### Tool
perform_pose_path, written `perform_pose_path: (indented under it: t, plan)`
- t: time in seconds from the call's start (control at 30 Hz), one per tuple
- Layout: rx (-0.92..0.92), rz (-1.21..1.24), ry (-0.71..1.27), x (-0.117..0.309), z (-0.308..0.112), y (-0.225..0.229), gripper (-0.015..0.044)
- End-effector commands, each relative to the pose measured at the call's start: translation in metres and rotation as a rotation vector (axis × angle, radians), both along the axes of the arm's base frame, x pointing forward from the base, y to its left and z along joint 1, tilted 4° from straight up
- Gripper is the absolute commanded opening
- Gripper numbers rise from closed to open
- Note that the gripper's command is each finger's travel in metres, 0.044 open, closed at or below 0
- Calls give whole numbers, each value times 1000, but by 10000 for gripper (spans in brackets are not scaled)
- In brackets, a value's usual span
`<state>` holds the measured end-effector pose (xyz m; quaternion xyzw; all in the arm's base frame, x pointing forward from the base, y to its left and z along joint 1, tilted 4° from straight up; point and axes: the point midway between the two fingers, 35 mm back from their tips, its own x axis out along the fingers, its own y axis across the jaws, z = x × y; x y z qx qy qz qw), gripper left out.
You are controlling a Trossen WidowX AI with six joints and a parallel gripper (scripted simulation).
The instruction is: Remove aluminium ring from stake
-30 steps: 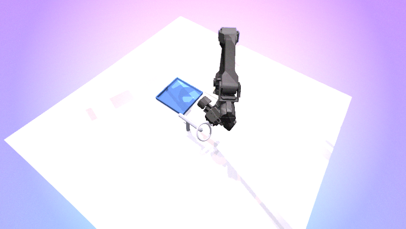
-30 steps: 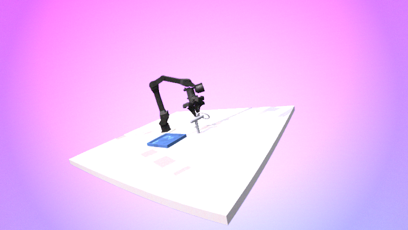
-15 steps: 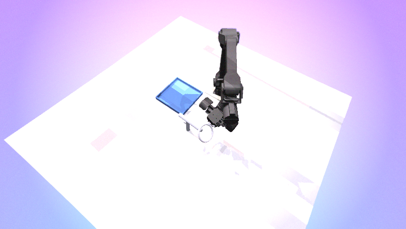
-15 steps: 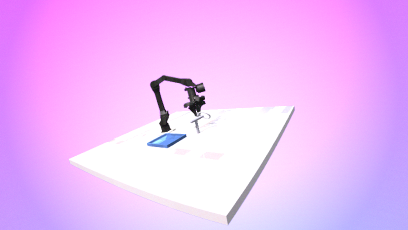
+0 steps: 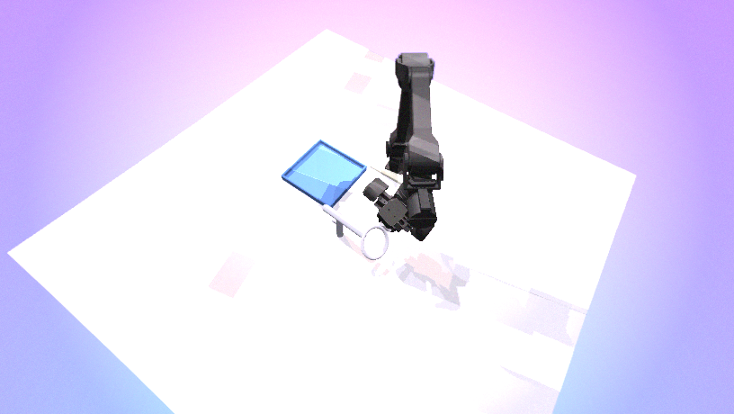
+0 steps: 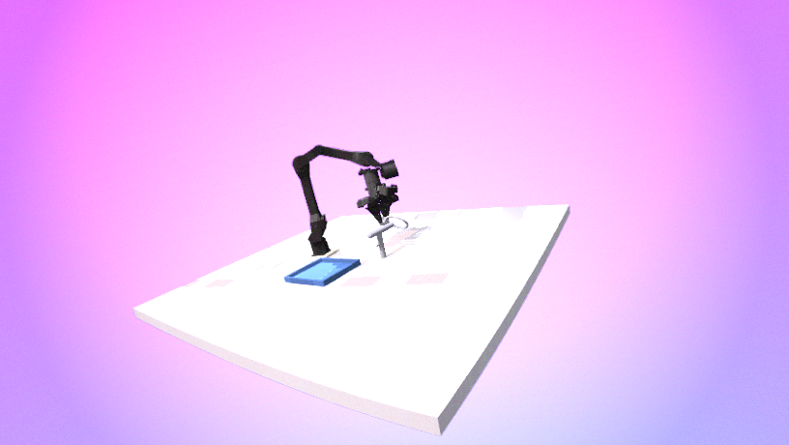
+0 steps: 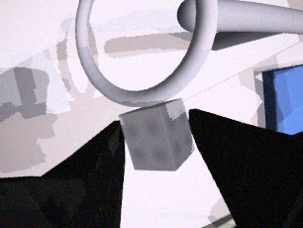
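My gripper [image 6: 382, 220] [image 7: 155, 119] is shut on the grey block-shaped tab [image 7: 157, 139] of the ring. The pale ring [image 5: 373, 257] [image 6: 407, 223] [image 7: 134, 98] is held up at about cross-bar height, tilted, at the bar's end away from the tray. The steel stake [image 5: 339, 229] [image 6: 381, 248] stands upright under its cross-bar [image 5: 343, 220] [image 6: 380, 229] [image 7: 243, 16]. In the wrist view the bar's rounded end shows inside the ring's outline, with the ring's side crossing over the bar. I cannot tell whether the tip passes through. The blue tray [image 5: 306, 192] [image 6: 304, 281] [image 7: 268, 101] holds nothing.
The tray lies beside the stake, on the side of the bar's other end. The arm's base [image 6: 319, 247] stands behind the tray in the exterior view. A thin pale strip [image 5: 385, 174] lies near the base. Shadows and faint pink patches mark the white table [image 5: 154, 205].
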<state>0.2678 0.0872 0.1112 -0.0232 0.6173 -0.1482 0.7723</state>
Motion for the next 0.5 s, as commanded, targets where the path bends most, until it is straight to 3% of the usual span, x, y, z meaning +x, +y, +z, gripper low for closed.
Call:
perform_pose_path:
  t: [0.0, 0.47]
  plan:
    - [-6, -3, -4, 3, 1, 3, 0]
    - [-5, -3, -4, 5, 18, 6, 0]
